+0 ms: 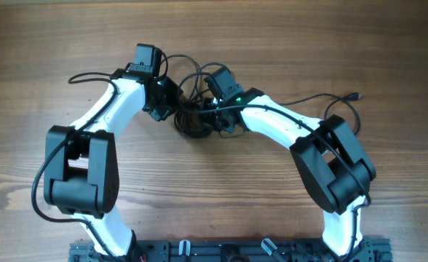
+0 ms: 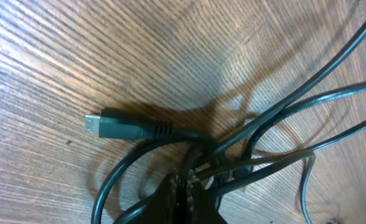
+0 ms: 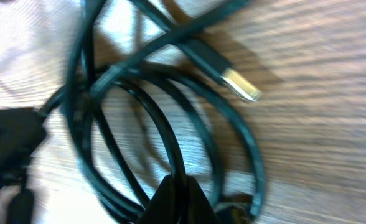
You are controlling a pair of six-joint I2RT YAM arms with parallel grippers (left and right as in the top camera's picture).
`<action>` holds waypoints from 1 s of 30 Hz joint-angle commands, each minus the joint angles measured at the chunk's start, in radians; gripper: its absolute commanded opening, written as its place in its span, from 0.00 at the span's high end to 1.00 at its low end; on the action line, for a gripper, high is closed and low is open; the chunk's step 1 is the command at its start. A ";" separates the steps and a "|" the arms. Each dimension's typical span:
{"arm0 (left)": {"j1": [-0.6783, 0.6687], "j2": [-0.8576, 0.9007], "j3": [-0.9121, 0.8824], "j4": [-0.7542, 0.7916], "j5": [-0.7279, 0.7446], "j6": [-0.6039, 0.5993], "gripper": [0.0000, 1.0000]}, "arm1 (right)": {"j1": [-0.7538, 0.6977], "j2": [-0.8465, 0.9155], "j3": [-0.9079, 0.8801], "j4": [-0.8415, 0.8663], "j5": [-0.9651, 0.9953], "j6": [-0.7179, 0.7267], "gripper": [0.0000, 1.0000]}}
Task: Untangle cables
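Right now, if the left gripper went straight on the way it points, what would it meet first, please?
Most likely the cables bunched at the tips of the left gripper; a plug lies beyond, slightly left.

cables wedged between left arm and right arm, table open nearer

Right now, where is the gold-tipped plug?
Right wrist view, upper right of centre: the gold-tipped plug lies on the wooden table at the upper-right edge of the coiled cables.

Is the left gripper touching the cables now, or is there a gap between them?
Touching. The left wrist view shows the left gripper closed on the cables: strands run straight into its closed tip, with no gap.
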 commanded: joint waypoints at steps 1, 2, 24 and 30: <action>0.022 0.005 0.014 0.008 -0.026 0.021 0.92 | -0.005 0.010 -0.005 -0.013 0.047 -0.077 0.96; 0.025 0.005 0.014 0.008 -0.026 0.021 0.91 | -0.009 -0.001 -0.005 -0.015 0.037 -0.099 0.96; 0.035 0.005 0.014 0.008 -0.025 0.021 0.73 | -0.014 -0.344 -0.005 -0.069 -0.074 -0.440 0.96; 0.035 0.005 0.014 0.008 -0.025 0.021 0.66 | -0.014 -0.344 -0.005 -0.067 -0.110 -0.343 0.96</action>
